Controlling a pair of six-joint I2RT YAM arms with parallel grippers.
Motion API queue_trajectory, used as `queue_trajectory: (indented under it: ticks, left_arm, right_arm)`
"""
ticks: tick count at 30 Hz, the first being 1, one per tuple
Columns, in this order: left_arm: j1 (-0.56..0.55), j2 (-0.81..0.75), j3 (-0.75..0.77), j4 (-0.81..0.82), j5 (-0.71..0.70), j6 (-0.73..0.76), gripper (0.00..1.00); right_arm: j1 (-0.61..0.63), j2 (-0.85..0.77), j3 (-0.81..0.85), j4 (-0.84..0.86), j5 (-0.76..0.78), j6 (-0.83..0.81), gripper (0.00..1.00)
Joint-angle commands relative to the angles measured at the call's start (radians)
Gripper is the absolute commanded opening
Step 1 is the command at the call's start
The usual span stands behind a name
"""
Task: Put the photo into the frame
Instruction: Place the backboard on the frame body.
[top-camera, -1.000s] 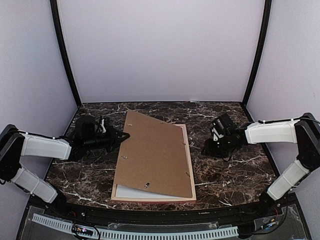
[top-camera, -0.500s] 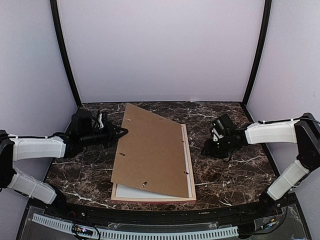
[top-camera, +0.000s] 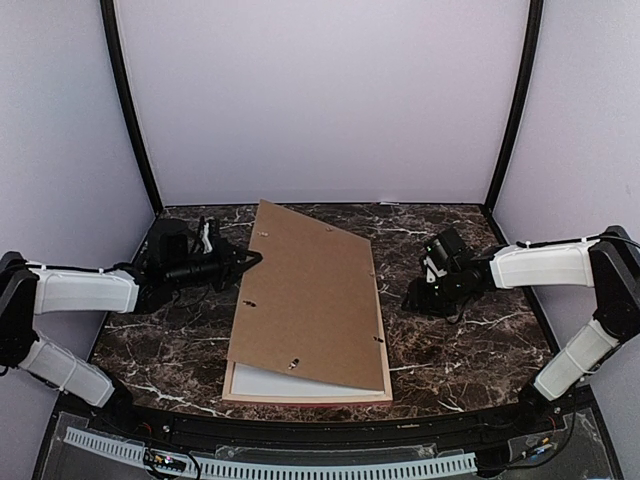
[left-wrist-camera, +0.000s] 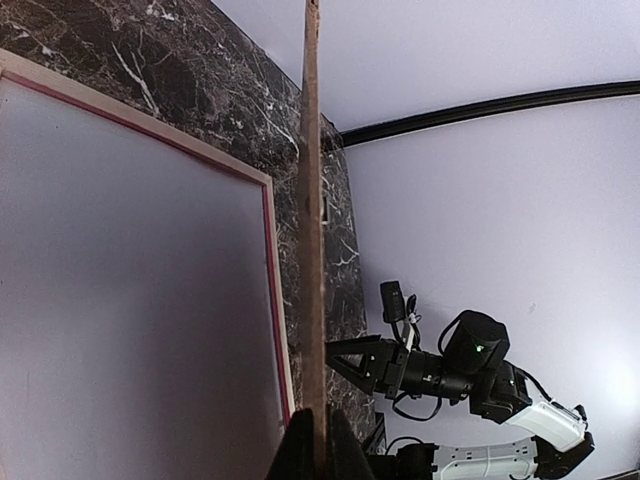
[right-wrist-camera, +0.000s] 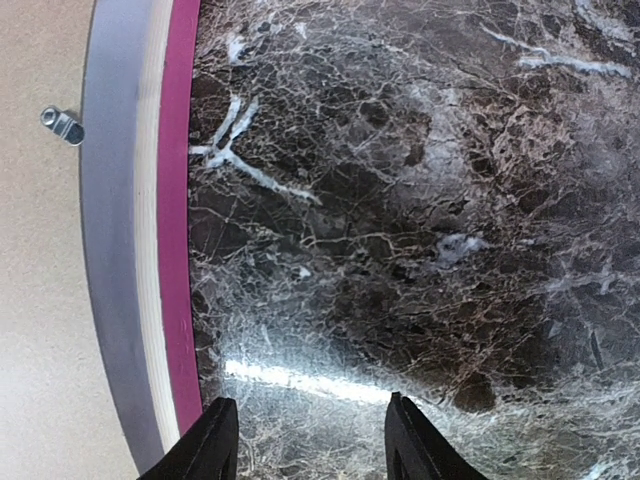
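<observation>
Frame (top-camera: 310, 398), pink-railed, lying flat, a white sheet (top-camera: 260, 385) showing inside it. Backing board (top-camera: 305, 300) tilted over the frame, its left edge raised and pinched by the left gripper (top-camera: 248, 262); right gripper (right-wrist-camera: 310, 440) just right of the frame, jaws apart, empty. Photo in no view; judged: frame opening, insertion and reclosing left.

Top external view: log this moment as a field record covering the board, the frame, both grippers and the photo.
board: plain brown backing board, tilted, left edge raised above the frame
frame: pink wooden picture frame, flat on the dark marble table
left gripper: shut on the board's left edge
right gripper: open, holding nothing, over the table right of the frame
photo: not visible
</observation>
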Motion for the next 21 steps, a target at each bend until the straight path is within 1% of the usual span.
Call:
queue_trajectory:
  ticks: [1,6,17,21]
  left_arm:
    - [-0.012,0.048,-0.015,0.203,0.033,-0.062,0.00]
    - [-0.022,0.075,-0.044,0.225,-0.002,-0.072,0.00]
    - [-0.023,0.043,-0.104,0.152,-0.074,-0.013,0.00]
    - [-0.023,0.056,-0.113,0.138,-0.082,0.008,0.00]
  right_arm:
    - [-0.006,-0.027,0.000,0.012,0.016,0.000,0.51]
    - [-0.005,-0.031,-0.002,0.008,0.025,-0.003,0.51]
    - [-0.006,-0.013,-0.005,0.021,0.014,-0.004,0.52]
    - [-0.006,-0.008,-0.006,0.027,0.009,-0.006,0.52]
